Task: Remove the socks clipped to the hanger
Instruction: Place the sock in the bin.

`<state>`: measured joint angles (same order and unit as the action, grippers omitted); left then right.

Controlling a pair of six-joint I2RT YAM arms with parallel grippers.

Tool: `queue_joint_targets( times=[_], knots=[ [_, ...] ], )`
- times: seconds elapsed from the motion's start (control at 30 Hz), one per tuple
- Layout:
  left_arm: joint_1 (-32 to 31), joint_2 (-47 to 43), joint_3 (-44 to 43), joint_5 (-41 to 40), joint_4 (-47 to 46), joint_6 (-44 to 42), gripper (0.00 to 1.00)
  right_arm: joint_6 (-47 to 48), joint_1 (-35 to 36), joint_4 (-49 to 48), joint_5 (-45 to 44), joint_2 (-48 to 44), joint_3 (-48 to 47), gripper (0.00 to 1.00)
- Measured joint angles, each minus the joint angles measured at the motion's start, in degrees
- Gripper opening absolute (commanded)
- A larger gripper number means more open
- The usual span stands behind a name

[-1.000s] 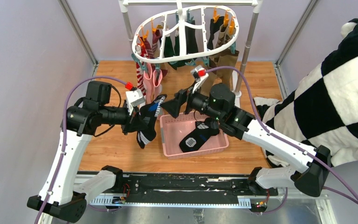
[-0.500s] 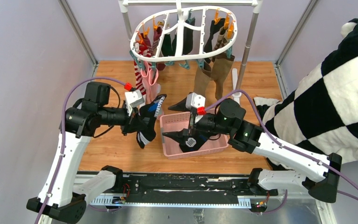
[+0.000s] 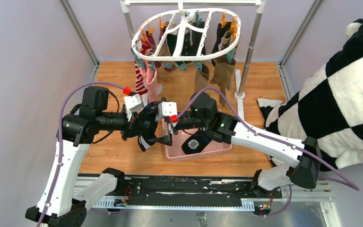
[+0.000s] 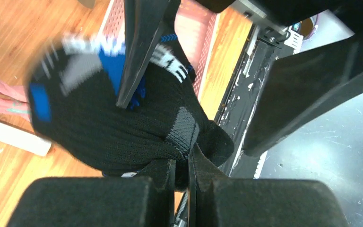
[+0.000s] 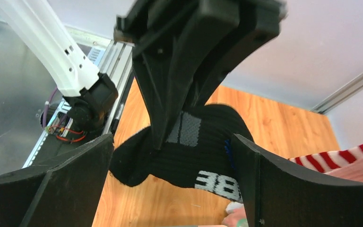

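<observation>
**Black sock** (image 3: 147,136): off the hanger (image 3: 185,60), held just left of the pink basket (image 3: 220,149).
**Left gripper** (image 3: 144,126): clenched on the sock's middle.
**Right gripper** (image 3: 166,130): spread wide and set astride the sock at the basket's left rim, with nothing grasped.
**Remaining socks** (image 3: 223,71): clipped to the hanger, well behind the basket.
**Hazards:**
- The left fingers (image 5: 170,94) could be pinched if the right jaws are closed where they stand.
- The sock could be dropped outside the basket if it is released before it is grasped.
</observation>
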<state>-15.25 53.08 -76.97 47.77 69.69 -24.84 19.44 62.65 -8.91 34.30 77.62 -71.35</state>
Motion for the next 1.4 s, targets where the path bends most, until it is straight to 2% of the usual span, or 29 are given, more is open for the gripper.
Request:
queue_joint_targets(
  times=[0.17, 0.3, 0.4, 0.47, 0.53, 0.57, 0.6, 0.67, 0.7, 0.8, 0.87, 1.07, 1.33, 1.4],
  knots=[
    [0.0, -0.7, 0.0, 0.3, 0.1, 0.3, 0.07, -0.6, 0.7, -2.1, 0.2, 1.8, 3.0, 0.99],
    [0.0, -0.4, -0.2, 0.9, 0.1, 0.7, 0.07, -2.0, 3.3, -7.1, -3.5, 1.9, 5.8, 0.94],
    [0.0, 0.2, -0.8, 1.1, 0.2, 1.2, 0.08, -3.6, 5.5, -13.0, -8.9, 2.3, 8.6, 0.84],
    [0.0, 0.5, -1.1, 1.1, 0.3, 1.4, 0.11, -4.9, 6.5, -16.7, -12.4, 3.0, 10.0, 0.71],
    [0.0, 0.6, -1.4, 1.1, 0.3, 1.6, 0.22, -6.2, 6.9, -19.2, -15.4, 3.9, 10.8, 0.52],
    [0.0, 0.6, -1.6, 1.0, 0.3, 1.6, 0.28, -6.8, 7.0, -19.9, -16.6, 4.3, 10.9, 0.46],
    [0.0, 0.5, -2.0, 1.0, 0.3, 1.7, 0.38, -7.4, 7.0, -20.4, -17.5, 4.6, 10.9, 0.35],
    [0.0, 0.4, -2.8, 1.0, 0.4, 2.0, 0.63, -8.3, 7.0, -20.8, -18.7, 4.9, 10.9, 0.19],
    [0.1, 0.2, -3.3, -0.3, 0.3, 2.3, 0.73, -8.6, 7.0, -20.4, -19.1, 4.9, 10.9, 0.13],
    [0.0, -0.3, -4.6, -0.4, -0.4, 2.8, 0.93, -9.2, 7.1, -19.3, -19.9, 5.1, 11.0, 0.00],
    [-0.3, -0.7, -5.0, -0.6, -0.1, 3.3, 0.99, -9.7, 7.1, -18.7, -20.5, 5.1, 11.0, 0.00],
    [-0.3, -1.7, -5.7, -2.4, -0.2, 4.1, 1.00, -12.7, 5.9, -15.9, -23.8, 2.8, 13.2, 0.00],
    [-0.3, -2.2, -4.9, -4.9, -0.1, 4.3, 1.00, -26.2, -4.0, -16.0, -37.0, -8.3, 29.7, 0.01],
    [-0.3, -1.9, -4.8, -5.7, -0.2, 4.7, 1.00, -30.9, -8.2, -15.5, -39.6, -9.9, 34.1, 0.05]
  ],
)
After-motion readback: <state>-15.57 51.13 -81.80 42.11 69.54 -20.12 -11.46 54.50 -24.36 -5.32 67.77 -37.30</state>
